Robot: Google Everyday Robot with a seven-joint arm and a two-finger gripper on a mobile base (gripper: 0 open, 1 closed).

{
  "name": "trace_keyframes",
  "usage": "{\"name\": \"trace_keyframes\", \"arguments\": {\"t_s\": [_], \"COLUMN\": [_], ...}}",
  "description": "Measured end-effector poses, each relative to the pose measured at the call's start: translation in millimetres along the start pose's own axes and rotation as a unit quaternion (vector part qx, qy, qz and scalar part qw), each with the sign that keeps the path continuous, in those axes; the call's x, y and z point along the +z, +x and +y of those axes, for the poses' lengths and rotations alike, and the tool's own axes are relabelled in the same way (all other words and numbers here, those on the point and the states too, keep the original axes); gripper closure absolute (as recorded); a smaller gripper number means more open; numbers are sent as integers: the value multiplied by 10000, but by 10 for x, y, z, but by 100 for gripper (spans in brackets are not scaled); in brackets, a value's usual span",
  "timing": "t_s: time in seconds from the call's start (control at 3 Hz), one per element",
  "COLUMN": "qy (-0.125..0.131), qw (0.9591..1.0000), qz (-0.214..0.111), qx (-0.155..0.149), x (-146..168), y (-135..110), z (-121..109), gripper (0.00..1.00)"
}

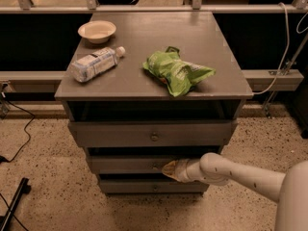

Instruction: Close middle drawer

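The grey cabinet has three drawers. The middle drawer (125, 164) has a plain front and a small dark knob (155, 166), and it sticks out a little, less than the top drawer (144, 134) above it. My gripper (168, 169) comes in from the right on a white arm (240, 174). Its tan fingers are shut to a point, and the tip rests against the middle drawer front just right of the knob. The bottom drawer (144, 187) sits below it.
On the cabinet top (202, 42) lie a cream bowl (96, 31), a plastic bottle on its side (95, 63) and a green crisp bag (177, 73). A dark stand foot (12, 203) and cables lie on the speckled floor at left. A rail and a wall run behind.
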State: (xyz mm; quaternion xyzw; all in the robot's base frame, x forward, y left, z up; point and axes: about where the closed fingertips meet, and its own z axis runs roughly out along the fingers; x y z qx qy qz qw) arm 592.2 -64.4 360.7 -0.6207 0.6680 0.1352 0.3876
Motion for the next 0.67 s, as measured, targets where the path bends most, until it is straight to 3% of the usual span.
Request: {"name": "trace_keyframes", "arguments": {"t_s": [0.33,0.67], "qy": [-3,-246], "qw": [10000,9996], "qz": [28,-17], "qx": [23,-113], "x": [-125,-242], "y": [147,310], "z": [91,173], "gripper": [100,100]}}
